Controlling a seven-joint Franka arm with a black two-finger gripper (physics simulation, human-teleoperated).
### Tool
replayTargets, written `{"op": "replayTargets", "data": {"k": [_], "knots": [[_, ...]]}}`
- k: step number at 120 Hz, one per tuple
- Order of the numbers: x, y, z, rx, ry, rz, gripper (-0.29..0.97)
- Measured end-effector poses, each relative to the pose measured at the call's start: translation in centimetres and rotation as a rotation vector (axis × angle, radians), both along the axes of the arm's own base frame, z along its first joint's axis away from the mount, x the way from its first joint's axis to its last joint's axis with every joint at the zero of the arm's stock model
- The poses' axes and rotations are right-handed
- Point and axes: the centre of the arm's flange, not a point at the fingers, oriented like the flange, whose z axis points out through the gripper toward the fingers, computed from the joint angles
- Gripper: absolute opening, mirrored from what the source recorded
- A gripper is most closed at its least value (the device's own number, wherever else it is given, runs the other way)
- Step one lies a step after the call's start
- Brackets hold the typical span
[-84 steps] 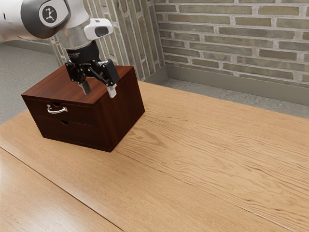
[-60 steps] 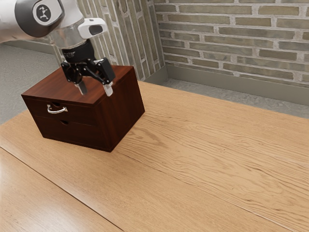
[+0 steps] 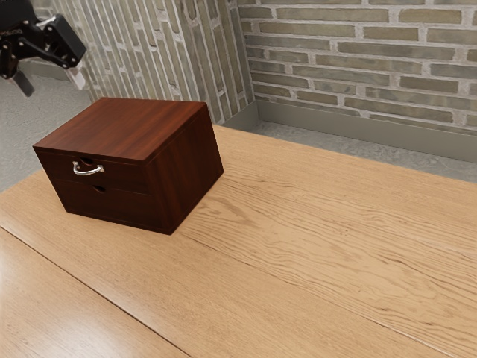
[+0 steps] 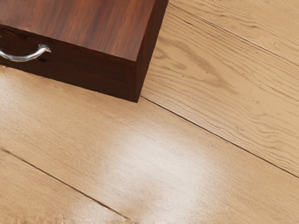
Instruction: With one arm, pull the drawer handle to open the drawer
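Note:
A dark wooden cabinet [image 3: 141, 130] stands on the table toward the exterior view's left. Its upper drawer front [image 3: 112, 176] carries a curved silver handle [image 3: 87, 170] and sits flush with the cabinet face. My black gripper [image 3: 51, 79] hangs high in the upper left corner of the exterior view, above and behind the cabinet, well apart from the handle. Its fingers are spread, with nothing between them. In the wrist view the cabinet [image 4: 88, 28] lies far below, and the handle [image 4: 23, 55] shows on its front.
The light wooden table [image 3: 313, 246] stretches wide to the exterior view's right and in front of the cabinet. A lower drawer front with a small notch [image 3: 99, 189] sits under the handle. Brick walls [image 3: 358, 52] stand behind the table.
My gripper has risen from just over the cabinet's top and swung toward the exterior view's upper left. It stays open. The cabinet and drawer have not moved.

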Motion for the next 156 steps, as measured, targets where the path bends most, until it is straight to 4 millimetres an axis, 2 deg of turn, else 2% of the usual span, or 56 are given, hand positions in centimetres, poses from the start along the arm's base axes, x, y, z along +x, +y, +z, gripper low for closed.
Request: {"op": "replayTargets", "data": {"k": [10,21,32,45,52,63,74,88,96,118,123,127,144,149,156], "knots": [[-2.8,5.7,-1.1,-0.032,0.037,0.243,0.68],[-4.9,9.3,-2.1,-0.066,0.059,0.435,0.68],[-4.7,10.3,-3.2,-0.094,0.079,0.541,0.68],[-1.6,11.7,-6.9,-0.134,0.149,0.633,0.68],[-0.7,11.7,-7.7,-0.147,0.161,0.673,0.68],[-0.1,11.9,-8.8,-0.172,0.170,0.736,0.68],[0.1,13.3,-10.4,-0.205,0.164,0.812,0.68],[-2.2,16.3,-9.4,-0.239,0.069,0.932,0.68],[-3.4,18.3,-9.9,-0.253,0.027,0.998,0.68],[-6.5,23.9,-15.2,-0.291,-0.037,1.130,0.68],[-7.3,24.1,-16.2,-0.304,-0.058,1.132,0.68],[-7.1,23.9,-16.9,-0.312,-0.075,1.118,0.68],[-1.1,18.7,-18.1,-0.340,-0.124,0.951,0.67],[-0.2,18.2,-18.2,-0.341,-0.140,0.929,0.66],[0.0,18.5,-18.4,-0.341,-0.162,0.925,0.66]]}}
